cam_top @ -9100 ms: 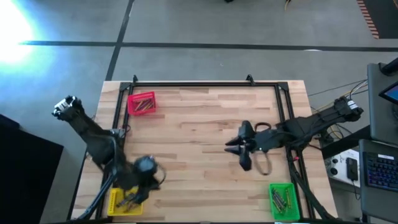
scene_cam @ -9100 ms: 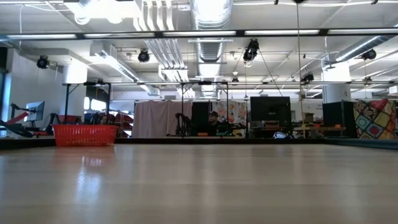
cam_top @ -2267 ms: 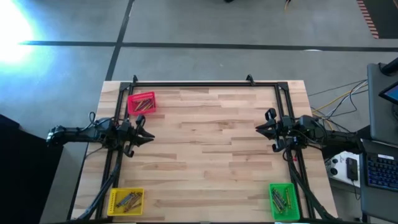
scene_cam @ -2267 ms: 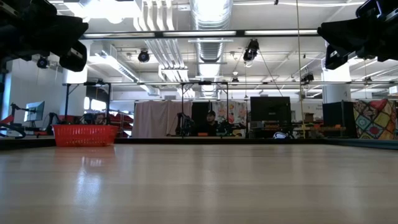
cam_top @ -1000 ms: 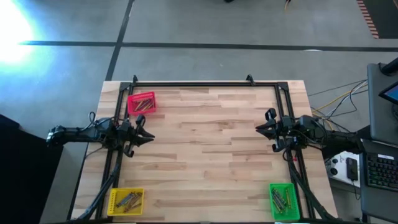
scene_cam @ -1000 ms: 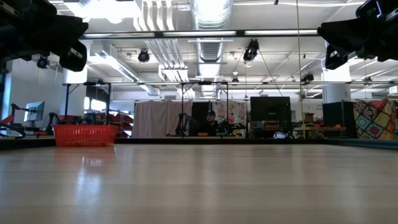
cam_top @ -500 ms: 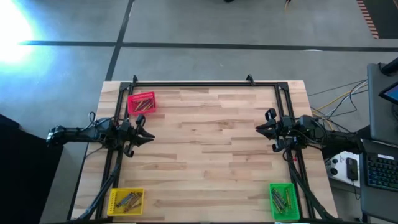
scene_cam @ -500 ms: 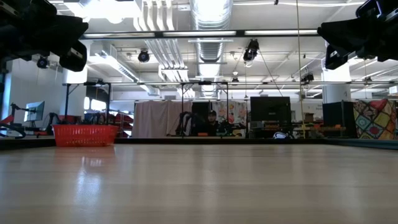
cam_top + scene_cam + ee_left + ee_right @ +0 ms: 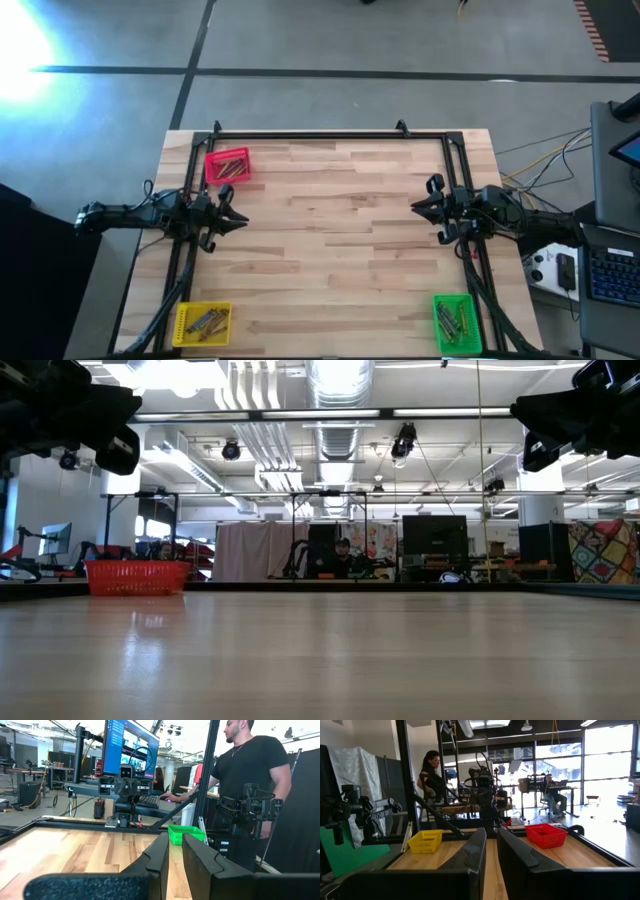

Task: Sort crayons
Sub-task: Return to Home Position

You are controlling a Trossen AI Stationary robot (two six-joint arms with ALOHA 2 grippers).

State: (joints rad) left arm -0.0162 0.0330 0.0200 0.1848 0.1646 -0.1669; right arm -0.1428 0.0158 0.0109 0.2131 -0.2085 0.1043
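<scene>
The left gripper (image 9: 232, 210) hangs at the table's left edge, pointing inward. Its fingers (image 9: 157, 855) are drawn close, with only a narrow slit between them and nothing held. The right gripper (image 9: 422, 200) mirrors it at the right edge, likewise narrow and empty. Both arms look parked, which fits a return to rest. Between them the table (image 9: 330, 240) shows bare wood, and the crayons (image 9: 230, 168) lie in small heaps inside three corner bins. In the high view the red bin (image 9: 209, 172) sits at the upper left, the yellow bin (image 9: 180, 326) at the lower left and the green bin (image 9: 437, 326) at the lower right. I see no loose stick on the boards, though from above one so thin might escape notice, so the sort is probably finished. The risks left are small. A stray crayon could be overlooked near an edge. A stick could lie in a bin of the wrong colour, which cannot be checked from here. An arm could also start up while the person (image 9: 252, 775) stands just off the table near the right arm.
</scene>
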